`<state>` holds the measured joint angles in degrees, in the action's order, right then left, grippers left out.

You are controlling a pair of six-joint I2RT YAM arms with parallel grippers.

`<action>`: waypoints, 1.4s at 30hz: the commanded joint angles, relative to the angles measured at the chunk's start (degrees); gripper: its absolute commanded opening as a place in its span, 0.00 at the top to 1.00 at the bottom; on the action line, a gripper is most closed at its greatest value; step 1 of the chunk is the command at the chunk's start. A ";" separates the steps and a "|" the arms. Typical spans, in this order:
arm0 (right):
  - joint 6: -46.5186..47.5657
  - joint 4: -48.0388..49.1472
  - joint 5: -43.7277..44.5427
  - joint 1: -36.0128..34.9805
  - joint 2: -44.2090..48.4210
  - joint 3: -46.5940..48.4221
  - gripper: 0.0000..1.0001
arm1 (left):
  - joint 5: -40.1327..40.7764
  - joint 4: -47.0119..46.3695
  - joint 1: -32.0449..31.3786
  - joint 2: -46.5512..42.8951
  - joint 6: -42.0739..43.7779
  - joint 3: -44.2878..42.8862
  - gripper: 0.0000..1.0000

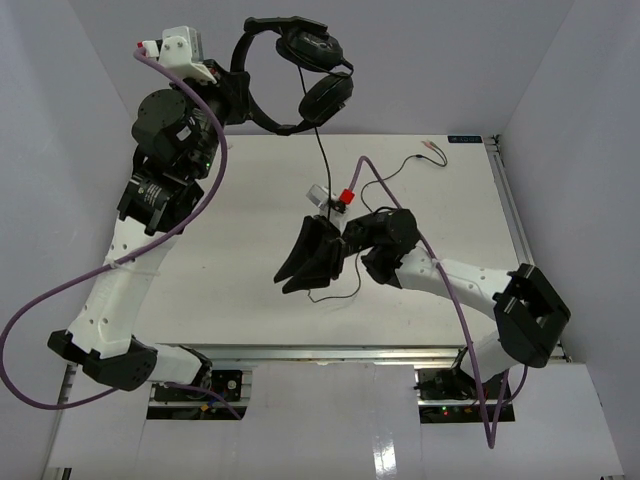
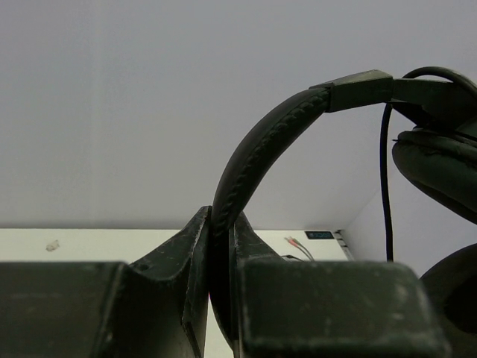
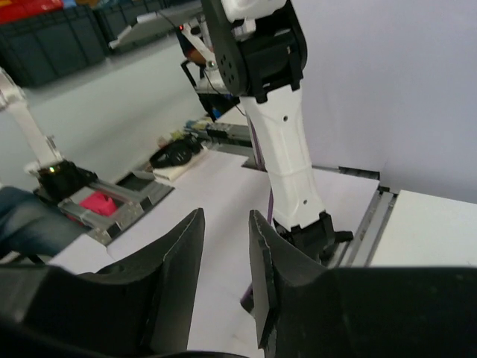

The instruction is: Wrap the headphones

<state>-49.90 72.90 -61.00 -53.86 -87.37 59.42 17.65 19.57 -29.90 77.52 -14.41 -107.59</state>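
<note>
white table (image 1: 250,200), pale walls (image 1: 450,60); left jaws clamp headphones (image 1: 325,95) by headband, right jaws slightly apart, nothing btwn.

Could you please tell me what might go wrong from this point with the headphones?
The left claw pinches only the headband of the raised headphones; a tug on the hanging cable might pull them loose.
The right wrist view shows no cable between the parted jaws of the right claw, so it may close on nothing.
The plugs lie on the table and could snag.

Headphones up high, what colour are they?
The headphones are black, clearest in the top view.
</note>
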 commanded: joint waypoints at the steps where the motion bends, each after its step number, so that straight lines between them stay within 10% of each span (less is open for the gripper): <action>1: 21.07 -16.51 -2.41 3.37 4.31 -3.41 0.65 | 6.46 -4.02 0.30 3.21 3.66 -2.03 1.00; 5: 40.33 -44.89 3.36 4.37 5.60 -1.23 0.67 | 5.03 -5.54 1.64 4.78 0.35 -2.10 1.00; 9: 42.22 -50.27 4.01 4.54 5.44 -2.33 0.67 | 3.41 -6.84 2.04 4.79 -2.48 -1.79 1.00; 21: 13.30 -25.96 4.75 14.14 0.06 -7.63 0.70 | 5.38 -11.98 2.13 -1.46 -1.45 2.47 1.00; 30: 29.59 -42.49 5.75 17.38 9.84 -7.32 0.73 | 8.89 -15.94 2.62 -0.38 2.24 6.79 1.00; 42: 18.75 -25.37 0.36 17.38 10.83 -8.03 0.75 | 5.92 -15.69 3.10 1.78 -0.62 5.84 1.00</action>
<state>-26.36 38.03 -58.59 -36.38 -75.11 50.50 24.68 6.47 -27.00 82.16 -13.40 -100.82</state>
